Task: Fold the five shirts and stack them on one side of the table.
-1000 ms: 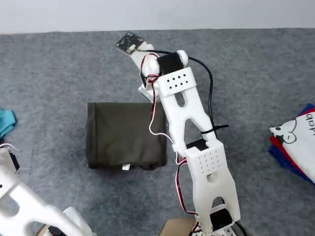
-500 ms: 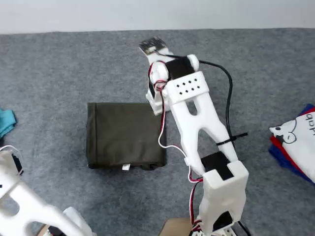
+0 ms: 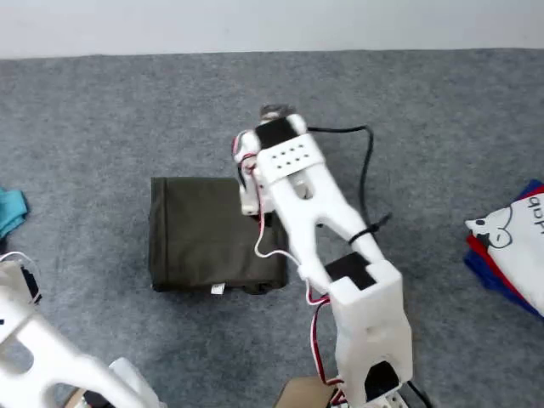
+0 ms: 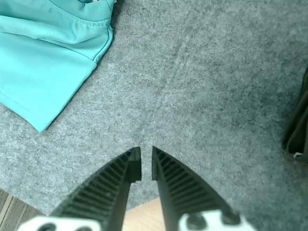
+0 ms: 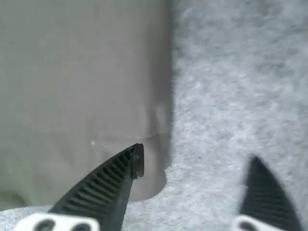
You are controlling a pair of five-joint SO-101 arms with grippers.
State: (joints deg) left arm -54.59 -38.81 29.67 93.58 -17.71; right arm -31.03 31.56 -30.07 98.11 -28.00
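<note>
A folded olive shirt (image 3: 208, 231) lies on the grey mat left of centre. My right arm (image 3: 293, 170) stretches over its right edge. In the right wrist view my right gripper (image 5: 195, 166) is open, one finger (image 5: 120, 175) above the olive shirt (image 5: 82, 91) at its edge and the other above bare mat. A teal shirt (image 3: 8, 210) lies at the left edge; it also fills a corner of the left wrist view, teal shirt (image 4: 48, 48). My left gripper (image 4: 147, 161) hangs over bare mat beside it, slightly open and holding nothing.
A pile of shirts in white, red and blue (image 3: 512, 246) sits at the right edge. My left arm (image 3: 38, 353) occupies the front left corner. Grey mat (image 3: 127, 110) covers the table, with a pale wall behind.
My right arm has swung from beyond the olive shirt's far right corner back over the shirt's right edge. The shirt and my left arm have not moved.
</note>
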